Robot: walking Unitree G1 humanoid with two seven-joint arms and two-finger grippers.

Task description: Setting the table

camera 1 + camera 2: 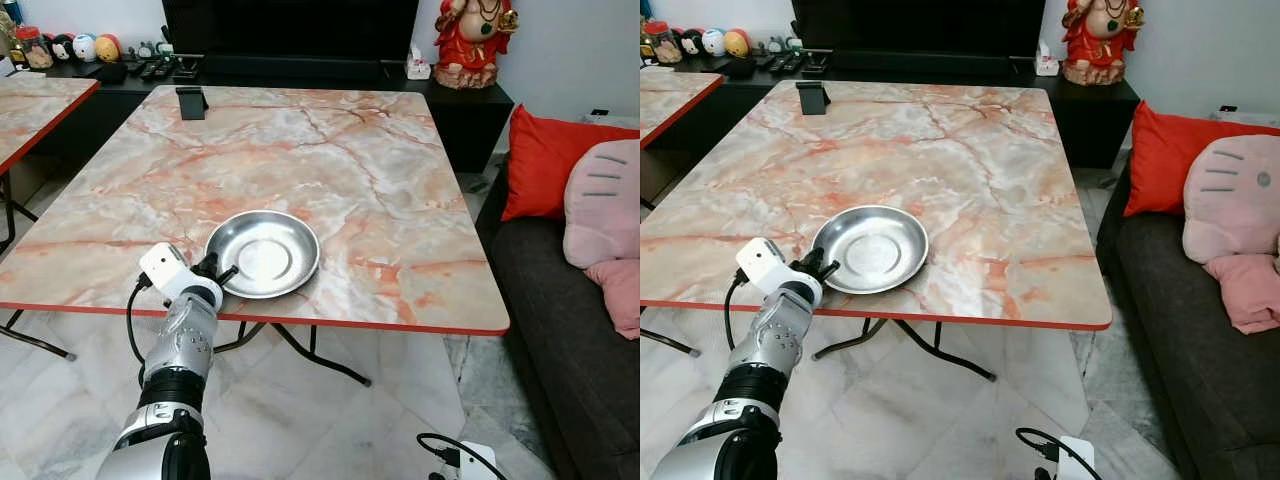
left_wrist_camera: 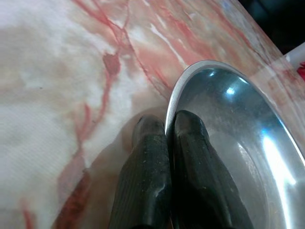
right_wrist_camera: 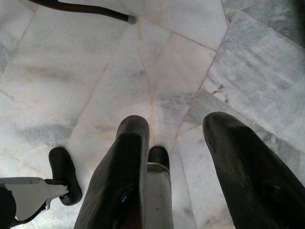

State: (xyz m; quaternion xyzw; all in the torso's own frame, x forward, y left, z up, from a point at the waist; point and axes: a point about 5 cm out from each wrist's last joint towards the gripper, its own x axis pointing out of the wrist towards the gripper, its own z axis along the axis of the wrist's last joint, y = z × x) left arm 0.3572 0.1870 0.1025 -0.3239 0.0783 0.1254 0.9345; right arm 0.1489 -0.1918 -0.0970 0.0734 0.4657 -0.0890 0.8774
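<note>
A silver plate (image 1: pixel 262 253) sits on the marble bench (image 1: pixel 330 150), near its front edge. The left end effector (image 2: pixel 167 136) pinches the plate's near rim, one finger inside, one outside. To place it well, keep the plate level, slide slowly, then release. The right end effector (image 3: pixel 178 157) hangs open above the floor.

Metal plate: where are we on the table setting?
Done: the metal plate sits on the marble table near its front edge. In hand: the left pincer is shut on the plate's rim, one finger inside, one outside. Left: release it; no other tableware is laid. The right pincer hangs open over the floor.
</note>
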